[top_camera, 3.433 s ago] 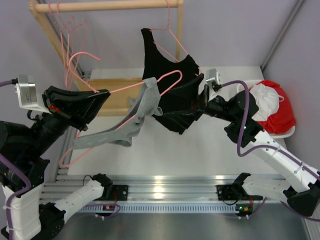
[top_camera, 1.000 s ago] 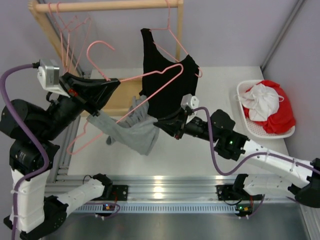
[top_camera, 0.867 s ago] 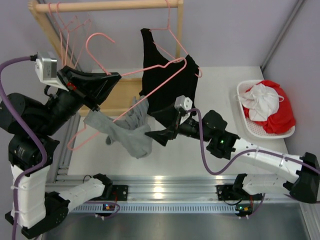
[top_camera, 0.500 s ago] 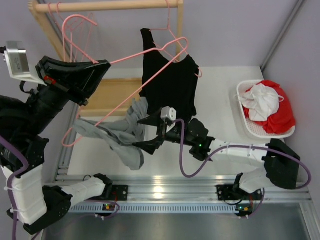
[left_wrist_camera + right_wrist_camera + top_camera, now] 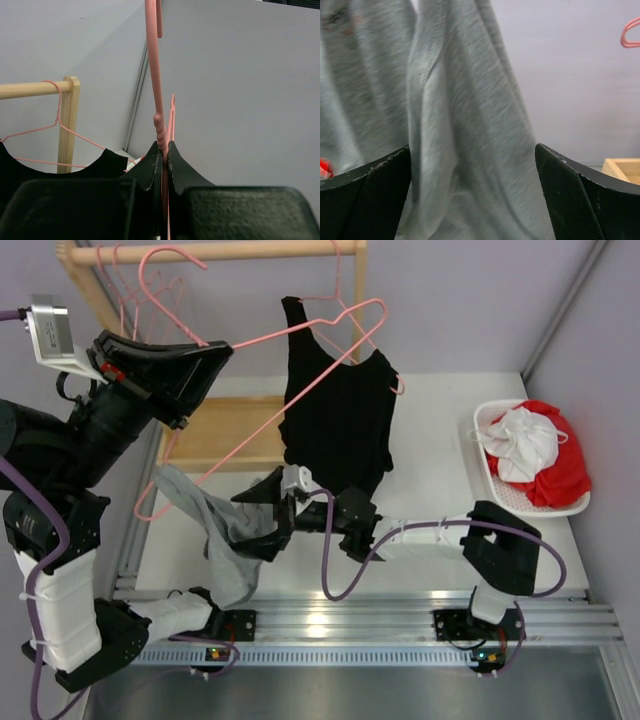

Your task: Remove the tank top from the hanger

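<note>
My left gripper (image 5: pixel 212 350) is shut on the neck of a pink wire hanger (image 5: pixel 300 322), held high at the left. In the left wrist view the jaws (image 5: pixel 164 147) pinch the hanger's twisted neck (image 5: pixel 160 131). A grey tank top (image 5: pixel 225 540) hangs from the hanger's lower arm and droops toward the table's front edge. My right gripper (image 5: pixel 258 520) is open, with its jaws on either side of the grey fabric. In the right wrist view the grey tank top (image 5: pixel 460 100) fills the gap between the open jaws (image 5: pixel 472 150).
A black tank top (image 5: pixel 335 410) hangs on another pink hanger from the wooden rack (image 5: pixel 230 252). Empty pink hangers (image 5: pixel 128 295) hang at the rack's left. A white basket (image 5: pixel 500 495) with red and white clothes stands at the right. The rack's wooden base (image 5: pixel 225 430) lies behind the grey top.
My left gripper has lifted the hanger up and back. My right gripper has moved left from the black top to the grey tank top and now straddles it, open.
</note>
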Controlling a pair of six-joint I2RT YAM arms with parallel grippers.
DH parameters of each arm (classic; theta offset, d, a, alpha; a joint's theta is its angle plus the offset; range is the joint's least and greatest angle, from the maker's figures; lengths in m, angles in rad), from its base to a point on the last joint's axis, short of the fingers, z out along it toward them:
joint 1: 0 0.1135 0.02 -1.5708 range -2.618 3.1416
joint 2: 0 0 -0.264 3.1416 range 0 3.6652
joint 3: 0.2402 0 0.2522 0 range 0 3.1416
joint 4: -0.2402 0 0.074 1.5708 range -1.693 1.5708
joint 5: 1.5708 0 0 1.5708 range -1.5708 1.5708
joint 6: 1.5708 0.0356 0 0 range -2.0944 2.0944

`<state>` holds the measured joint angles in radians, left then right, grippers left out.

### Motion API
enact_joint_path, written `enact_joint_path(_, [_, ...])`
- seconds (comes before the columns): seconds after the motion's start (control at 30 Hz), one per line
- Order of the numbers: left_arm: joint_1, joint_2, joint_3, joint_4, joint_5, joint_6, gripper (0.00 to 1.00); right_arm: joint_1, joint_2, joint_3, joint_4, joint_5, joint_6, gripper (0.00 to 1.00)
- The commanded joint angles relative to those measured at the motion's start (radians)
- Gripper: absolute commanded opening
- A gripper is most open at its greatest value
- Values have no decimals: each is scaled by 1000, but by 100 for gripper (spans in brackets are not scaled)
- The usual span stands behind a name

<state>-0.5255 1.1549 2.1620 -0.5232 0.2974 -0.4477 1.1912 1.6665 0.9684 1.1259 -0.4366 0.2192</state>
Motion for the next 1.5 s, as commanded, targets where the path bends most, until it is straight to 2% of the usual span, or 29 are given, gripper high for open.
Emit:
enact_joint_path(0.0, [-1,-6,25,72,3,-45,0,21,62,122,83,-42,-9,99])
enact_joint_path(0.2, [-1,-11,24,83,2,-45,0,54,157,188,66,-67,12,99])
enact_joint_path(0.23, [-1,-14,19,83,0,-42,0,59,157,190,55,-76,16,94])
enact_joint_path(0.27, [-1,-15,13,84,-7,-37,0,70,153,197,40,-114,17,74])
enact_joint_path(0.3, [-1,-20,-11,89,-12,-34,0,73,136,202,2,-125,31,30])
enact_joint_path(0.37, [-1,-40,-51,130,-32,-26,0,91,112,198,-40,-132,45,2])
enact_joint_path(0.5, [-2,-76,-197,241,-60,-16,0,133,21,165,-139,-142,20,0])
enact_joint_path(0.67, [-1,-92,-306,360,-66,7,0,171,-42,174,-290,-174,14,0])
enact_joint_path(0.8, [-1,-152,-563,679,-84,1,0,182,-34,214,-475,-203,-12,0])
enact_joint_path(0.83, [-2,-161,-588,775,-99,-2,0,183,-34,216,-497,-199,-24,0])
enact_joint_path(0.87, [-1,-161,-606,801,-106,-6,0,183,-39,201,-512,-191,-26,0])
enact_joint_path(1.03, [-2,-164,-602,776,-126,24,0,182,-166,63,-525,-29,-56,0])
enact_joint_path(1.1, [-2,-176,-581,715,-155,70,0,176,-211,-5,-543,53,-63,0])
enact_joint_path(1.23, [-1,-211,-574,596,-239,136,0,166,-309,-57,-693,223,-112,0])
enact_joint_path(1.27, [-1,-221,-576,574,-276,153,0,166,-313,-53,-783,298,-122,0])
enact_joint_path(1.47, [-1,-300,-620,465,-356,187,0,148,-300,-51,-968,629,-89,0])
